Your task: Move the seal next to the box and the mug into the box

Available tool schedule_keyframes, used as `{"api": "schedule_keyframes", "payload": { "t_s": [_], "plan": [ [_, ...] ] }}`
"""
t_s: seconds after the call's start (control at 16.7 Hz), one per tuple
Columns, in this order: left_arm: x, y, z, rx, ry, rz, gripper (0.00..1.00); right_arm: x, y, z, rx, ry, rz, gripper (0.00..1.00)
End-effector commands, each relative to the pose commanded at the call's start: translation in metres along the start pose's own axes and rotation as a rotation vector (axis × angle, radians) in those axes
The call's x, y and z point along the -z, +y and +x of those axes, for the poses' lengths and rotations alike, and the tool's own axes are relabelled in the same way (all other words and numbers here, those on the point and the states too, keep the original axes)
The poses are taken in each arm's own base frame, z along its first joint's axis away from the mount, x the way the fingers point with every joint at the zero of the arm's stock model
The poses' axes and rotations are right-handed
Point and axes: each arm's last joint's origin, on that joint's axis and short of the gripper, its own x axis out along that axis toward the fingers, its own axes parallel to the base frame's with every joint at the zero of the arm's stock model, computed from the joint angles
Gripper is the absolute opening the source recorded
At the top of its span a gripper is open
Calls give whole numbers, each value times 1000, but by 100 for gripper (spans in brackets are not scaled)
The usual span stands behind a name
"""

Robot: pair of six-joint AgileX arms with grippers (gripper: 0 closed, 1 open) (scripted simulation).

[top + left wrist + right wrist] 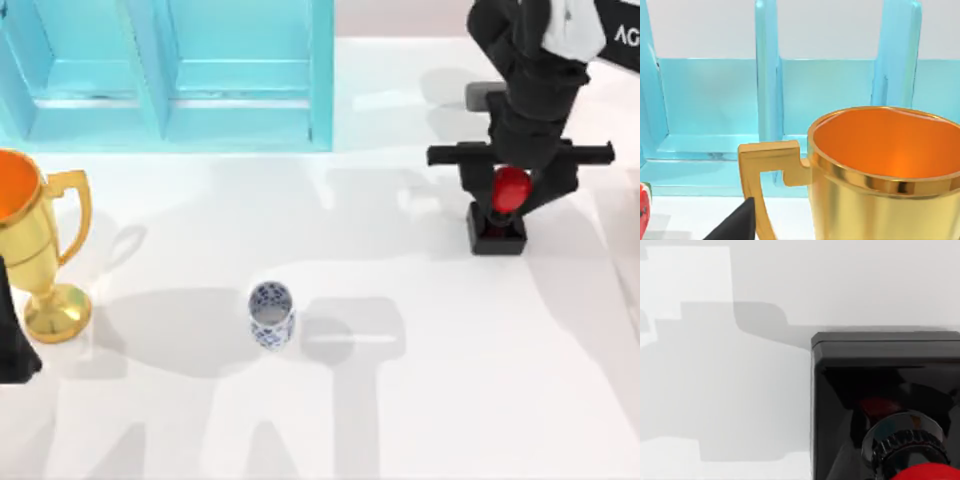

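One seal (pixel 507 205), one mug (pixel 271 314), one box (pixel 180 75) and one gold trophy (pixel 35 245) are on the white table (pixel 450 400). The seal is on the right side of the table, well apart from the box. It stands up, red knob on top, black base on the table. The right gripper (pixel 512 190) is around the knob, its fingers one on each side and pinching it. The mug stands up near the middle, open end up, in front of the box. The trophy stands at the left. The left gripper (pixel 15 350) is by the left edge, just beside the trophy; I cannot tell how its fingers are.
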Motion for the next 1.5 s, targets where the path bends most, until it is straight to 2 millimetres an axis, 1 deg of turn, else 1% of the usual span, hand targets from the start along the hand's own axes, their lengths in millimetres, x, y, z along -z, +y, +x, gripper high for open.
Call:
{"api": "schedule_keyframes", "payload": {
  "t_s": [0.12, 0.24, 0.42, 0.54, 0.6, 0.84, 0.96, 1.02, 1.2, 1.5],
  "plan": [
    [0, 0, 0, 0, 0, 0, 100, -4, -13, -14, -3, -8, 1, 0],
    [0, 0, 0, 0, 0, 0, 100, -7, -37, -36, 0, -1, 3, 0],
    [0, 0, 0, 0, 0, 0, 100, -4, -77, -77, 3, 14, 1, 0],
    [0, 0, 0, 0, 0, 0, 100, -1, -95, -95, 1, 4, 0, 0],
    [0, 0, 0, 0, 0, 0, 100, 0, -99, -99, 1, 2, 0, 0],
    [0, 0, 0, 0, 0, 0, 100, 0, -97, -97, 2, 5, -2, 0],
    [0, 0, 0, 0, 0, 0, 100, 7, -94, -101, 1, -3, -4, 0],
    [0, 0, 0, 0, 0, 0, 100, 13, -93, -106, 1, -8, -5, 0],
    [0, 0, 0, 0, 0, 0, 100, 44, -88, -117, 1, -13, -2, 0],
    [0, 0, 0, 0, 0, 0, 100, 108, -83, -119, 8, 12, -1, 0]
  ]
}}
